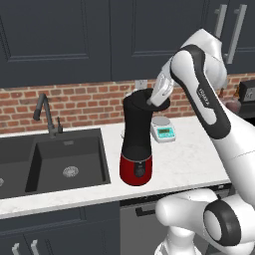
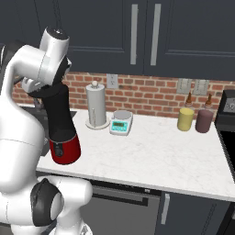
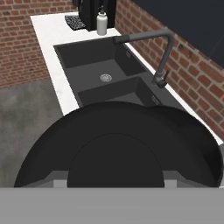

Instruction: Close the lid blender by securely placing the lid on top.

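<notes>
The blender [image 1: 136, 144] stands on the counter just right of the sink, a tall black jar on a glossy red base [image 1: 136, 170]. It is also in the right base view [image 2: 60, 120]. My gripper [image 1: 154, 101] sits tilted at the jar's top rim, shut on the lid [image 1: 148, 103]. In the hand view the lid [image 3: 118, 144] is a wide black disc with a raised round centre, and my fingertips show on either side of that centre. The curved jar rim [image 3: 197, 131] peeks out just behind it on the right. I cannot tell whether the lid lies flat on the jar.
The dark sink [image 1: 64, 159] and its faucet [image 1: 47, 114] lie left of the blender. A white-and-teal scale [image 1: 163, 130] and a paper towel roll [image 2: 95, 108] stand behind it. Yellow [image 2: 185, 119] and brown [image 2: 204, 121] canisters stand far right by the wall.
</notes>
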